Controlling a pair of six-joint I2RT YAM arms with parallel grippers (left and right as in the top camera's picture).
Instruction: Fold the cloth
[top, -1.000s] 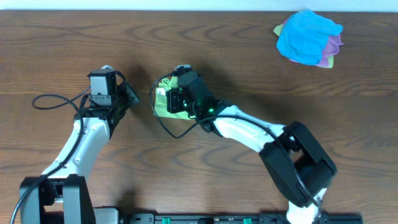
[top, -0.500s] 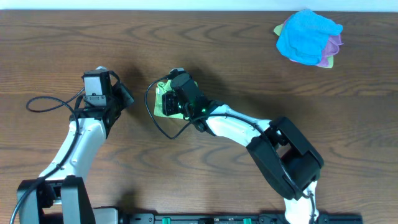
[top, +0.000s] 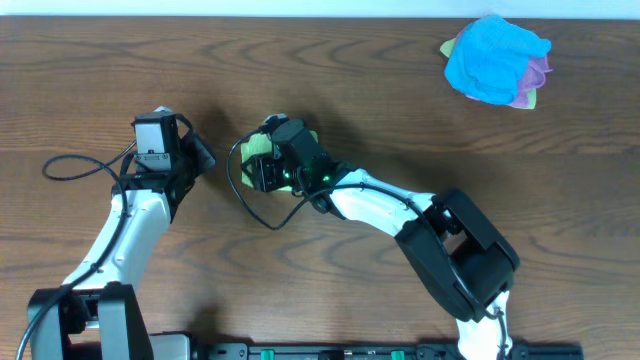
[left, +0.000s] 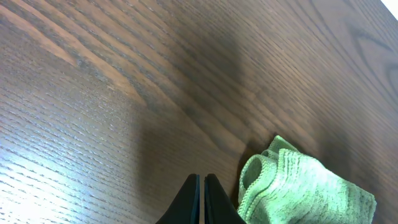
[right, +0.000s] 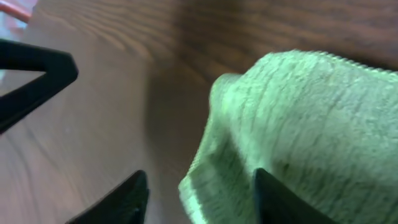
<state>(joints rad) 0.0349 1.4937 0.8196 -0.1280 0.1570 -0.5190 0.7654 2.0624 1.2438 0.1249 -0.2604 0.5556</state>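
Lime-green terry cloth (left: 305, 190) lies bunched on the wooden surface (top: 400, 90), left of centre. The right pincer (right: 199, 175) hangs over it, fingers spread astride its edge, the arm reaching leftward. The left pincer (left: 201, 182), pressed together, hovers near the cloth, not touching it.

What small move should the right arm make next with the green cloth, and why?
Probably draw the right gripper away from the cloth. Its fingers are open, with the cloth's rounded edge lying between them, and the cloth looks bunched into layers rather than flat. The left gripper is shut and apart from it.
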